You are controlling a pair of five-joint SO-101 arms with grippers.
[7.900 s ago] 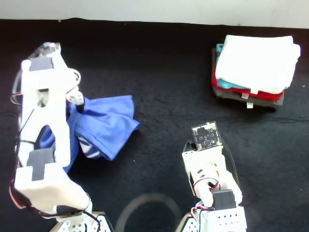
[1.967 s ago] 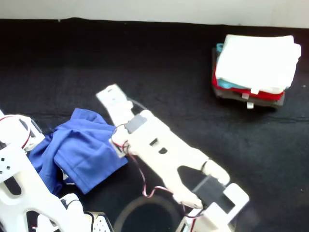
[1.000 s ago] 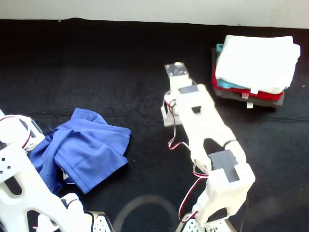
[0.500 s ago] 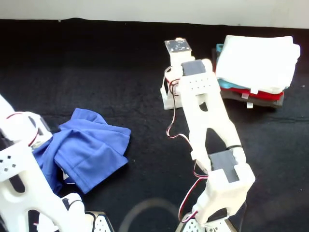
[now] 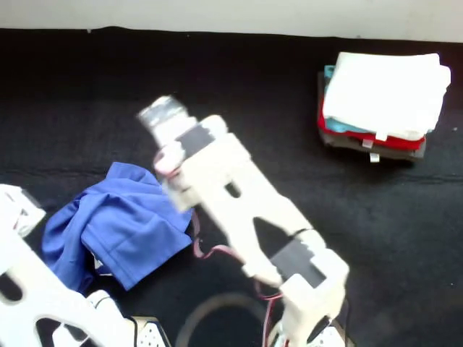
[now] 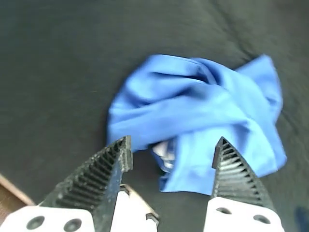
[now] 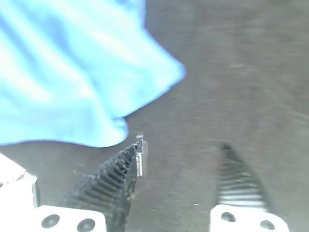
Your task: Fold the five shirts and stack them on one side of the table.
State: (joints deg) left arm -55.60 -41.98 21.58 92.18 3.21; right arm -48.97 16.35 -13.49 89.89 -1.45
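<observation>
A crumpled blue shirt [image 5: 119,224] lies on the black table at the front left. It also appears as the blue shirt [image 6: 198,111] in the left wrist view and the blue shirt [image 7: 67,67] in the right wrist view. My left gripper [image 6: 171,150] hangs open by the shirt's left side, holding nothing. My right gripper [image 7: 182,147] is open just off the shirt's edge, over bare cloth. The right arm [image 5: 224,191] stretches diagonally from the front toward the shirt's far right corner. A stack of folded shirts [image 5: 382,94], white on top, sits at the back right.
Black cloth [image 5: 289,116] covers the table between the blue shirt and the stack. The left arm [image 5: 22,267] stands at the front left edge. A pale wall runs along the table's far edge.
The right arm has swung from beside the folded stack back left to the blue shirt's edge. The left arm has shifted slightly toward the left edge. The shirt lies as before.
</observation>
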